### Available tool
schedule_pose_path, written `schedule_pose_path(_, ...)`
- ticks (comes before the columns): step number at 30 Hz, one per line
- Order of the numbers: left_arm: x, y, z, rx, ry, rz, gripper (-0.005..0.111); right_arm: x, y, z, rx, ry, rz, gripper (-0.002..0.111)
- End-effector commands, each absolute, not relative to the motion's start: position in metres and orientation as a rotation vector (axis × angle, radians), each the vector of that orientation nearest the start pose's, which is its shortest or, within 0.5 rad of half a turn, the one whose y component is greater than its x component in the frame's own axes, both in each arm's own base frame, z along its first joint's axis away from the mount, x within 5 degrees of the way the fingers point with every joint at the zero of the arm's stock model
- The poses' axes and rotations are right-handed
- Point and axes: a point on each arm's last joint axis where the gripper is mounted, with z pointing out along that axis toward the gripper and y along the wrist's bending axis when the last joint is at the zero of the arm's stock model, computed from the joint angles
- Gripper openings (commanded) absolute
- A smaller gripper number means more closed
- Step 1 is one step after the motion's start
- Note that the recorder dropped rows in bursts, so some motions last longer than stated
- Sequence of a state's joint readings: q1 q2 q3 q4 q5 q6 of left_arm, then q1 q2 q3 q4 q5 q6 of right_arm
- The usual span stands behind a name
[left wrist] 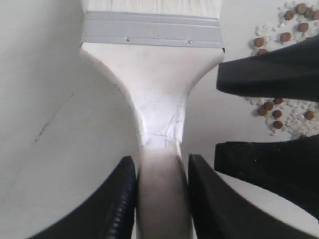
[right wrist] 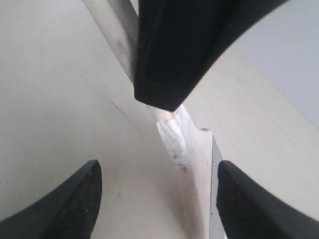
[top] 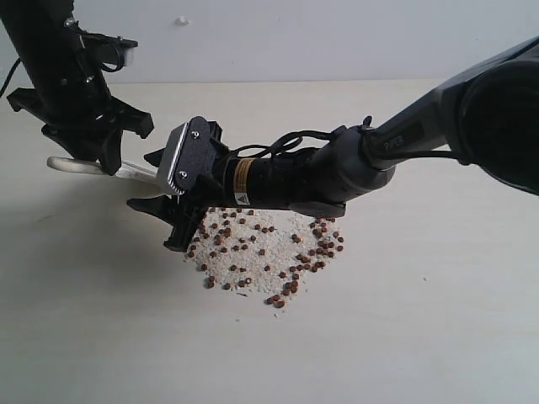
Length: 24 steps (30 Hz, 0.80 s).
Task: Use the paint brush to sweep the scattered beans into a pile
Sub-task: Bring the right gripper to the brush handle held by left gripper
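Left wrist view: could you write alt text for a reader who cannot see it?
The left gripper is shut on the handle of the brush, whose bristles point away over a pale table. The right gripper stands open beside the brush, with beans and pale crumbs behind it.

You have a pale, plain bench (top: 404, 337) running back to the wall at its far edge. Near its middle, reddish-brown beans (top: 291, 287) lie scattered over a patch of off-white crumbs (top: 253, 251). They sit thickest along the patch's near and right sides.
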<state>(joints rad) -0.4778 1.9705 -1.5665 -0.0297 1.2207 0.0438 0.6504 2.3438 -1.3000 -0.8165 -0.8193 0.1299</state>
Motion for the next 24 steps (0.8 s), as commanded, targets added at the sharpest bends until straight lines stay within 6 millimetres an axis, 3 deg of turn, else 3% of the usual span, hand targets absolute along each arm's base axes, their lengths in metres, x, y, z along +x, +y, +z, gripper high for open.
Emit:
schedule_pose_path(1,0.349,-0.185,0.223,0.767,3.001,-0.105,0.000,0.339,0.320,0.083,-1.290,1.303,0.645,0.062)
schedule_pose_path(24,0.350,-0.196,0.225,0.737,2.957,-0.274,0.000,0.345,0.319,0.075,-1.207,1.350,0.638,0.062)
